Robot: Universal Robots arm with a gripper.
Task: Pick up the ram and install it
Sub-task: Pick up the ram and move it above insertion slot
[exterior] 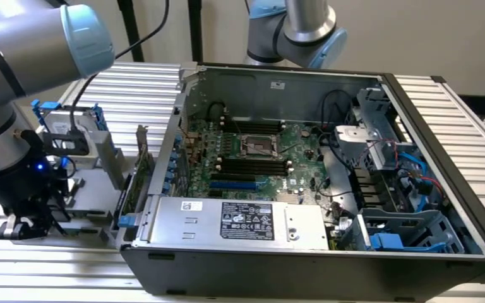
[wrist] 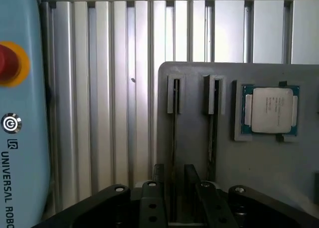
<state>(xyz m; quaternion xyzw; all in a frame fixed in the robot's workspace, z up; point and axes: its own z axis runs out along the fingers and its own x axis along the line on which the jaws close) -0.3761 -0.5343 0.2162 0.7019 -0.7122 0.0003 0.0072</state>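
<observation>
Exterior view, starting at its left: the arm (exterior: 7, 95) is reaching down over a grey holder plate (exterior: 91, 189) that is sitting on the slatted tabletop (exterior: 133, 82), just beside the open computer case (exterior: 310, 265). The jaws are hanging low over the holder, standing part open and gripping nothing. Further to the exterior view's right, the motherboard (exterior: 251, 145) is lying exposed inside the case, with its black memory slots (exterior: 251, 167) showing.

Wrist view: a light-blue pendant (wrist: 20, 148) with a red button (wrist: 7, 63) is lying alongside the tabletop slats. The holder plate (wrist: 194, 73) is carrying two narrow slots. The ram (wrist: 174, 133) is standing on edge in the slot nearer the pendant, and its thin line is running down between the spread fingers (wrist: 152, 205). Whether the fingers are touching it cannot be told. A second stick (wrist: 213, 133) is standing in the neighbouring slot. Beyond it, a processor chip (wrist: 271, 110) is resting in a square recess.
</observation>
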